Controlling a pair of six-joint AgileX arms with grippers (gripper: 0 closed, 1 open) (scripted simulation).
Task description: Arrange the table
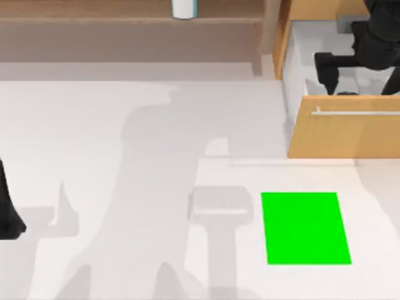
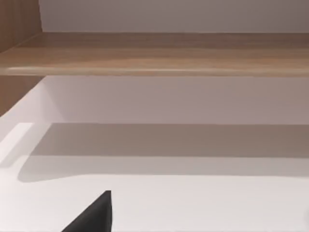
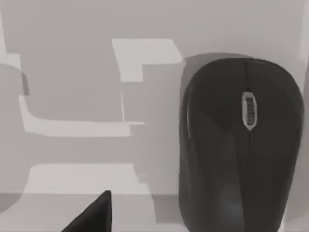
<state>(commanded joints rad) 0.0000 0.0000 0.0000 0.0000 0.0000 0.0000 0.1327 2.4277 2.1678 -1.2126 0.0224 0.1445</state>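
Note:
The white table [image 1: 125, 156] fills most of the top view, with a bright green pad [image 1: 306, 228] lying on it at the front right. At the back right, my right gripper [image 1: 328, 70] reaches down into the open drawer [image 1: 344, 128] of a light-wood cabinet. A black mouse [image 3: 241, 145] lies on the drawer's grey floor right below it, and one dark fingertip [image 3: 99, 212] stands off to its side, so the jaws look open with nothing held. My left gripper [image 1: 12, 225] is parked at the table's left edge, open, with one fingertip [image 2: 99, 215] over bare tabletop.
A brown wooden shelf [image 1: 125, 25] runs along the back of the table and carries a white and teal container [image 1: 185, 7]. The drawer front with its metal bar handle [image 1: 356, 112] juts out over the table's back right.

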